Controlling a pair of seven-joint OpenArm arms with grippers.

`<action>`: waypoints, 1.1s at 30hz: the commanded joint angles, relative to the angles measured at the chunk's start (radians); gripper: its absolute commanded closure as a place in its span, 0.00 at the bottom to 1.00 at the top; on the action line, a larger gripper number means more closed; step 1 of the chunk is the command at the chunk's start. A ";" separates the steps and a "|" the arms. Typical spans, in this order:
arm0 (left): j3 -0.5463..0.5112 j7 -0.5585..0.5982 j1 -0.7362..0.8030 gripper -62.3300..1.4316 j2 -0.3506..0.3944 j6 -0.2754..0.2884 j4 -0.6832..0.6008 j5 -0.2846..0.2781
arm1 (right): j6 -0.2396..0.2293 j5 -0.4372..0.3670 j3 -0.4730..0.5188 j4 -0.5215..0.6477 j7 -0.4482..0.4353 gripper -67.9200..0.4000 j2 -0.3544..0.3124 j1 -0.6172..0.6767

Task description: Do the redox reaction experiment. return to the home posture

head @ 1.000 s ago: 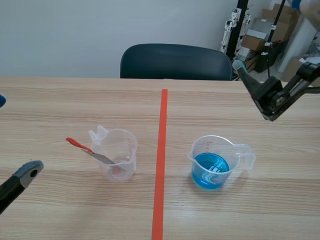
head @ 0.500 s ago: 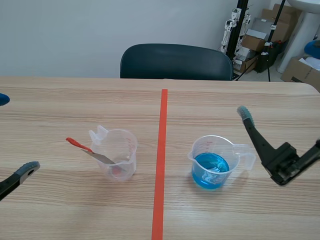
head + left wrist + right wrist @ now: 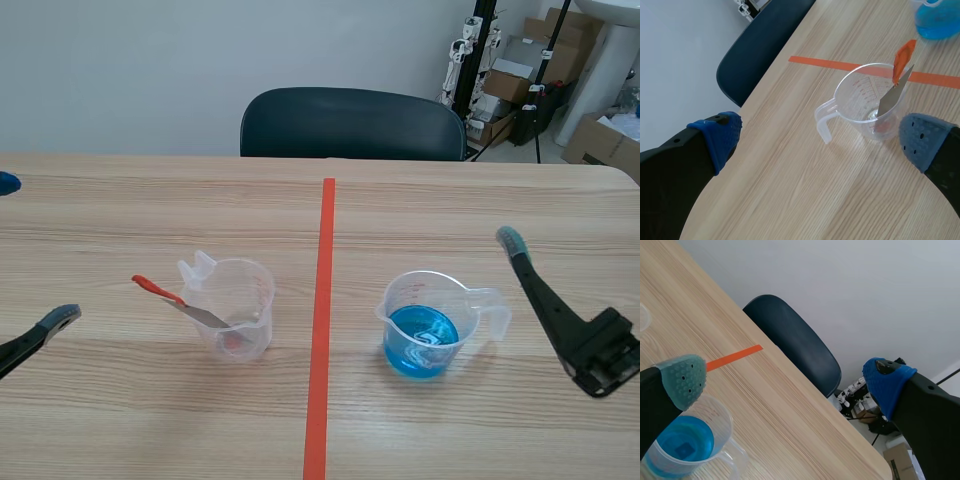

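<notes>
**Nearly home after redox run**

Holds nothing in left tool (image 3: 822, 140) or right tool (image 3: 785, 382), both spread wide. Shows clear beaker (image 3: 235, 305) with spatula (image 3: 165, 297) ahead of left tool, blue-filled beaker (image 3: 425, 325) beside right tool. Likely lacks only home posture.

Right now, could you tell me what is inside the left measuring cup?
A red-handled spatula leans in the measuring cup, blade by a reddish spot at its bottom; whether it holds liquid cannot be told.

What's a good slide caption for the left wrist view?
Open left claw facing a clear measuring cup with an orange-handled spatula leaning in it, on the wooden table.
</notes>
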State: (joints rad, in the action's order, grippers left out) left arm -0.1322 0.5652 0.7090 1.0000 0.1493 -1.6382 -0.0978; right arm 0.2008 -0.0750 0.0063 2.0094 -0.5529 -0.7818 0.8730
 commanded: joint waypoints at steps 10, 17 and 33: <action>0.001 0.013 0.002 0.00 -0.002 -0.005 -0.010 -0.010 | -0.063 0.031 0.000 0.013 -0.015 0.00 -0.010 -0.020; 0.001 0.013 0.002 0.00 -0.002 -0.005 -0.010 -0.010 | -0.071 0.031 0.000 0.013 -0.015 0.00 -0.011 -0.020; 0.001 0.013 0.002 0.00 -0.002 -0.005 -0.010 -0.010 | -0.071 0.031 0.000 0.013 -0.015 0.00 -0.010 -0.021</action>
State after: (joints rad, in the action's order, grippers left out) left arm -0.1322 0.5652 0.7094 1.0000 0.1497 -1.6382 -0.0975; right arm 0.1230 -0.0368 0.0055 2.0094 -0.5529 -0.7818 0.8627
